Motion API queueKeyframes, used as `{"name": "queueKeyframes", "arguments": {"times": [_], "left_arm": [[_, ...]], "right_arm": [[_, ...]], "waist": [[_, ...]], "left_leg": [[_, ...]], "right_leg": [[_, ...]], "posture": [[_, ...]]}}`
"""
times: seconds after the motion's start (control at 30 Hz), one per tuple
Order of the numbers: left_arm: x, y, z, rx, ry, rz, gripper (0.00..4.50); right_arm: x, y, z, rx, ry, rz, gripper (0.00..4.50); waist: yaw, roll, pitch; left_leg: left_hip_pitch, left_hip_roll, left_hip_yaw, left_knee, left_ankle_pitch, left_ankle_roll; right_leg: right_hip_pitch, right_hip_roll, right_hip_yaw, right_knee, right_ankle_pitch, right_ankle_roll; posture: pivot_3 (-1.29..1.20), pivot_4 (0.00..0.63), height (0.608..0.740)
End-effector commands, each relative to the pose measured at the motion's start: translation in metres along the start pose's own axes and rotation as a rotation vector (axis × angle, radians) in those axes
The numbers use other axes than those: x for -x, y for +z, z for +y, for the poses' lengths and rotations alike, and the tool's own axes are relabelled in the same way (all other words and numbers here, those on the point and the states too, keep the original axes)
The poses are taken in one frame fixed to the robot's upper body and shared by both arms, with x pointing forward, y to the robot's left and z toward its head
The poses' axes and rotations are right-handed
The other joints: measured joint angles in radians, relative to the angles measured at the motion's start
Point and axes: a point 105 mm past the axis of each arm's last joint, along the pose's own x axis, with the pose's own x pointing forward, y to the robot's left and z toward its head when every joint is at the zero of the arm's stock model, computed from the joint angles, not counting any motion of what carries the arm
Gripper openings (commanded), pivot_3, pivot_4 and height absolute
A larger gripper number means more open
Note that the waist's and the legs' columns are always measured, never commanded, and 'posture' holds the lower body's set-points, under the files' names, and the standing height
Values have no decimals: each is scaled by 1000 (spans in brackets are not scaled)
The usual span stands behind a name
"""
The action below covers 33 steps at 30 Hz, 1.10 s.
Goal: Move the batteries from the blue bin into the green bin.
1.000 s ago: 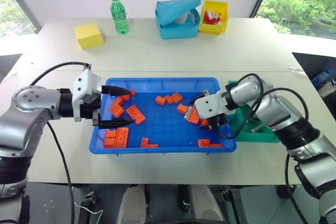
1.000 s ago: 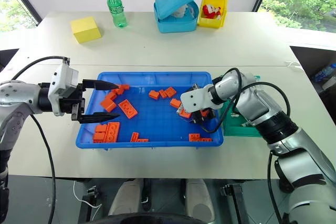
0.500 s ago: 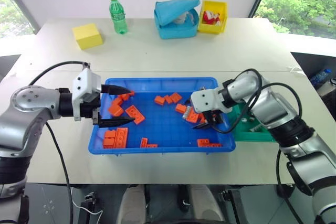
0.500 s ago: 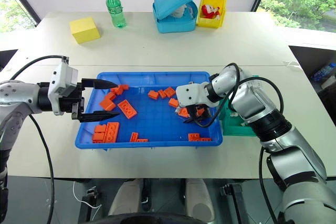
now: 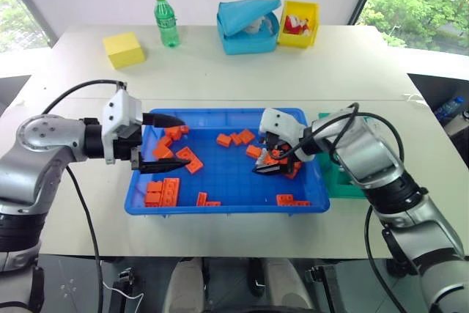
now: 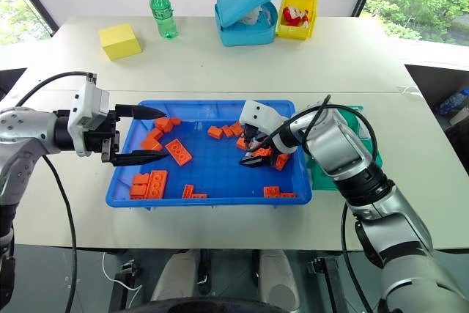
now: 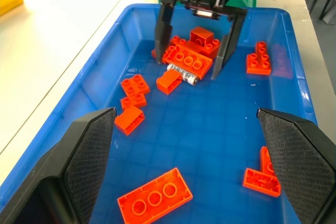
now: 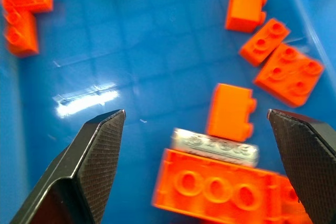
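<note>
Blue bin [image 7: 131,19]: battery [image 7: 184,73] half-hidden (under bricks [image 7: 187,61]).

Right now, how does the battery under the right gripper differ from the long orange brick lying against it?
The battery is a silver-white cylinder with smooth sides; the long orange brick is a flat orange block with its hollow underside up, showing round rings. The battery looks slimmer and shorter than the brick. Both lie flat in the blue bin, side by side, between the right gripper's open fingers.
</note>
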Motion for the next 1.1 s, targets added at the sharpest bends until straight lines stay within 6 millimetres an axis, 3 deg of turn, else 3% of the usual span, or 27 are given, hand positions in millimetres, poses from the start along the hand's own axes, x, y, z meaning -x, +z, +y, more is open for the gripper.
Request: {"name": "queueKeyframes", "arguments": {"times": [0.03,0.17,0.7,1.1], "left_arm": [[2,4,1,-32,-1,-4,4500],[-2,4,2,-37,-9,-8,4500],[-4,6,3,-52,-20,-19,4500],[-1,6,5,-54,-11,-17,4500]], "right_arm": [[7,1,6,-91,-11,-7,4447],[5,2,10,-100,-21,-4,4447],[0,8,-13,-77,-137,-44,4447],[-17,-13,-4,-2,-19,9,4447]], "waist": [[0,0,0],[-3,0,0],[-2,0,0],[-2,0,0]], "left_leg": [[0,0,0,0,0,0],[0,0,0,0,0,0],[0,0,0,0,0,0],[0,0,0,0,0,0]], "right_leg": [[0,0,0,0,0,0],[0,0,0,0,0,0],[0,0,0,0,0,0],[0,0,0,0,0,0]], "posture": [[0,150,736],[0,150,736],[0,150,736],[0,150,736]]}}
